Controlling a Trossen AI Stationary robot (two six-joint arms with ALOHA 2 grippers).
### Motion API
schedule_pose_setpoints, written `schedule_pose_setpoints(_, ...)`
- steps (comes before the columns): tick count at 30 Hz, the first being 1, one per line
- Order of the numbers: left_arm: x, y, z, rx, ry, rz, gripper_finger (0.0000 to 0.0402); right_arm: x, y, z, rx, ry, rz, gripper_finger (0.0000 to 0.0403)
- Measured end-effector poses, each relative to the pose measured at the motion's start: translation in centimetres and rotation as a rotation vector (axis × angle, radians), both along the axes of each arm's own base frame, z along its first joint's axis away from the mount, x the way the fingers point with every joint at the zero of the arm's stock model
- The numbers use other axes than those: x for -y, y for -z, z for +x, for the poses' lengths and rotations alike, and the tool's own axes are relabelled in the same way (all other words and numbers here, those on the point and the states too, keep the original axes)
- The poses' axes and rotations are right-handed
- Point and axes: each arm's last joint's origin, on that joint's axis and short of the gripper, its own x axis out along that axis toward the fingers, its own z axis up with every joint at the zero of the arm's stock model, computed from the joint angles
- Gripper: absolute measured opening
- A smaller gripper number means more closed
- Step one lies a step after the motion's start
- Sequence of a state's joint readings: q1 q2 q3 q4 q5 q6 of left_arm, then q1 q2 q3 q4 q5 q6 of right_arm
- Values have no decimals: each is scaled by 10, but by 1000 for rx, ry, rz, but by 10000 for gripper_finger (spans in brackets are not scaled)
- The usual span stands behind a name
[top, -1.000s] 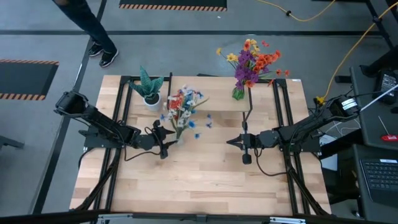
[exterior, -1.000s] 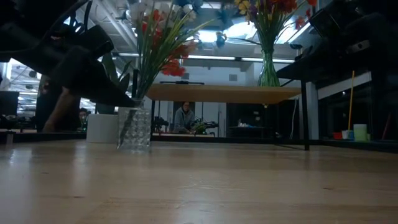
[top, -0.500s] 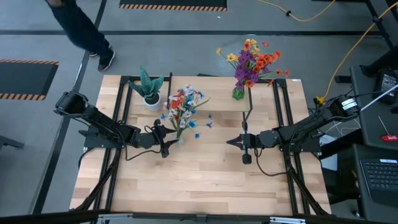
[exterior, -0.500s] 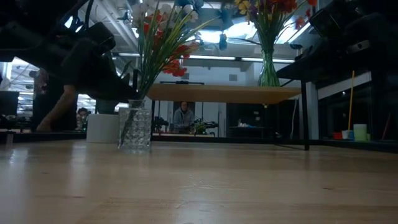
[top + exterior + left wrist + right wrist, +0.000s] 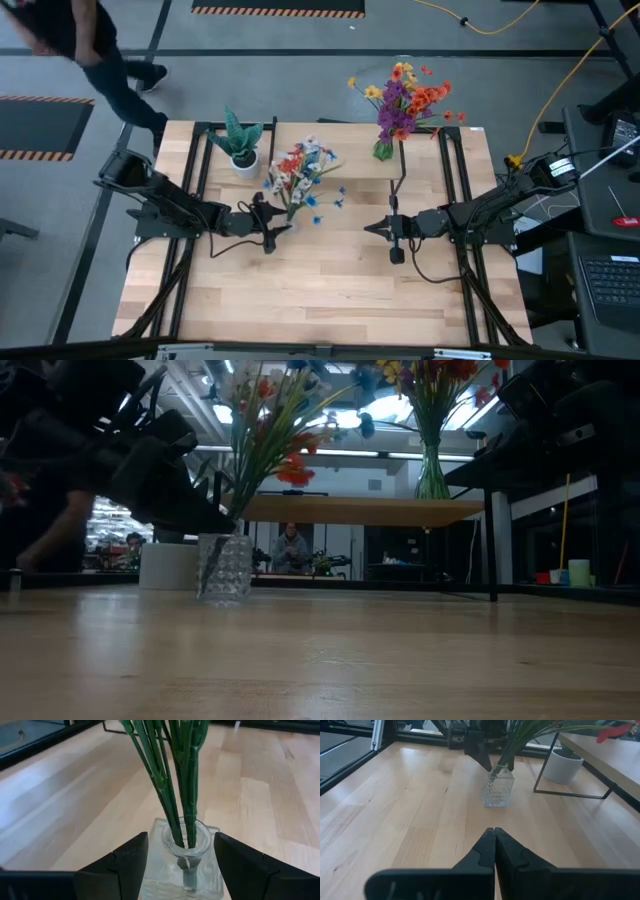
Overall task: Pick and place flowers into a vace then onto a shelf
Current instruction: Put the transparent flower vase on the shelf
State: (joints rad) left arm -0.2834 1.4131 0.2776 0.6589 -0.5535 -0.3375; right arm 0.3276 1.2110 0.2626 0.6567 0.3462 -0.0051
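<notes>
A clear glass vase [image 5: 224, 568] holds the flowers [image 5: 300, 168], thin green stalks with red, blue and white blooms. It stands on its base on the tabletop, in front of the shelf [image 5: 360, 510]. My left gripper [image 5: 181, 836] reaches in from the table's left, one finger on each side of the vase [image 5: 185, 870]. My right gripper [image 5: 372, 228] is shut and hovers over the table's middle right, pointing at the vase [image 5: 498, 787] from a distance. My left gripper has the vase's upper body [image 5: 159, 837], just below the neck, between its two fingers [image 5: 127, 862]. They come level from the table's left. The vase stands about upright with its base on the table, and the stalks rise out of its neck.
A second vase with orange, purple and yellow flowers [image 5: 405, 100] stands on the shelf's right part. A spiky green plant in a white pot [image 5: 240, 148] sits at the shelf's left end. A person [image 5: 90, 50] walks beyond the table's far left corner.
My left gripper has moved a little toward the table's right, and the vase has slid along the table with it. The blooms have swung toward the right. The person behind the table has walked off to the left.
</notes>
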Motion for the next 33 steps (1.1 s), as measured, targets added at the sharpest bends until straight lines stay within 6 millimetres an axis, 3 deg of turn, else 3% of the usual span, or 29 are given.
schedule_pose_setpoints(15,-8,10,8,15,-38,8,216,0,0,0,0,0,0,2)
schedule_pose_setpoints(21,-7,15,13,40,-28,40,185,0,0,0,0,0,0,2)
schedule_pose_setpoints(26,-6,22,16,49,-32,47,123,0,0,0,0,0,3,2)
schedule_pose_setpoints(33,-3,25,16,70,-60,47,119,0,0,0,-1,1,4,2)
